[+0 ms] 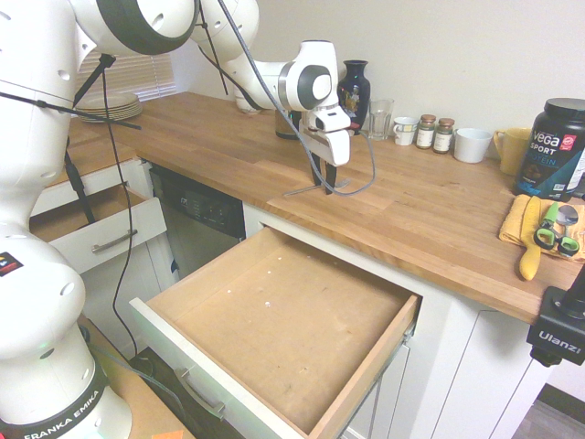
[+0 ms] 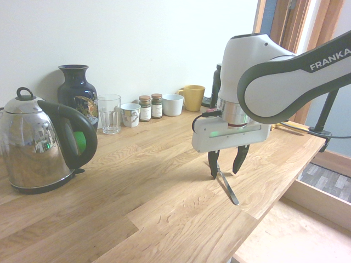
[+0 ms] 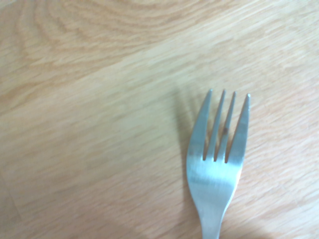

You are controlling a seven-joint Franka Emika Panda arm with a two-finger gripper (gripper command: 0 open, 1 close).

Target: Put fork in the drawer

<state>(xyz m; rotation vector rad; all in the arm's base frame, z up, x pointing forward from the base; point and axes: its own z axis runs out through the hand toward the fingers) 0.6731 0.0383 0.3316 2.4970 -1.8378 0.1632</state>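
The silver fork [image 2: 228,190] lies flat on the wooden countertop [image 2: 137,181], close to its front edge. In the wrist view its tines [image 3: 222,134] rest on the wood and cast a shadow. My gripper [image 2: 226,171] points straight down over the middle of the fork, its fingers apart, one on each side of the thin handle. The first exterior view shows the gripper [image 1: 322,183] low over the counter, behind the drawer [image 1: 274,311]. That drawer is pulled wide open, its bare wooden bottom showing and nothing in it.
A smaller white drawer [image 1: 96,229] stands open to the left. A kettle [image 2: 38,148], vase [image 2: 78,96], glass [image 2: 109,113], spice jars [image 2: 151,107] and mugs [image 2: 193,97] line the back wall. A black tub [image 1: 555,151] and a yellow cloth [image 1: 526,224] sit at the counter's right end.
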